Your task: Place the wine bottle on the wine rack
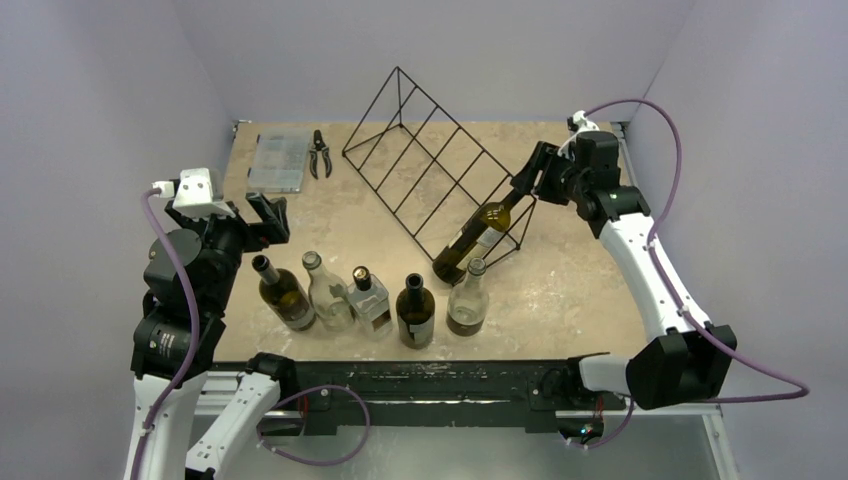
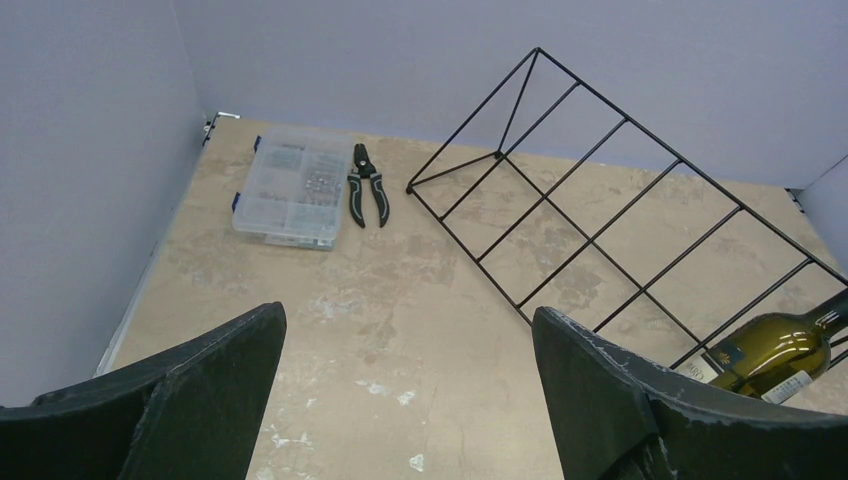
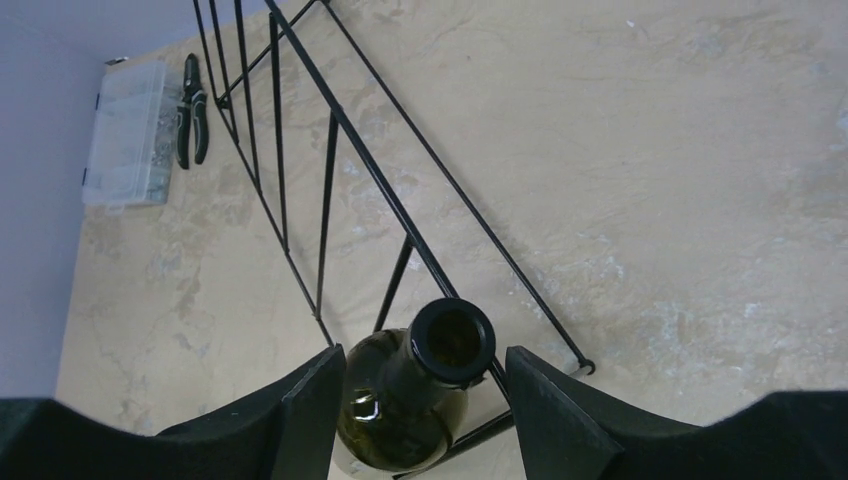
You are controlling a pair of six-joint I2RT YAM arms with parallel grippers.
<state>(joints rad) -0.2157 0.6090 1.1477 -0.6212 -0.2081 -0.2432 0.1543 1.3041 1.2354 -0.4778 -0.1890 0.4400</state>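
Found right gripper (image 3: 425, 355) parted around wine bottle (image 3: 405, 405) neck at lower centre, load judged carried by wine rack (image 3: 335, 115); left gripper (image 2: 408, 330) spread, idle.

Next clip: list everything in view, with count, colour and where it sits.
wine rack: one, black wire, back centre of table
wine bottle: one, green, lying in the rack's end slot nearest the right arm, neck upward
dark bottles: two, standing in near row
clear bottles: three, same row
organiser box: one, clear, far left
pliers: one, black, right of the box
table: one, beige
left gripper: black, open, hovering left
right gripper: black, open around the wine bottle's neck
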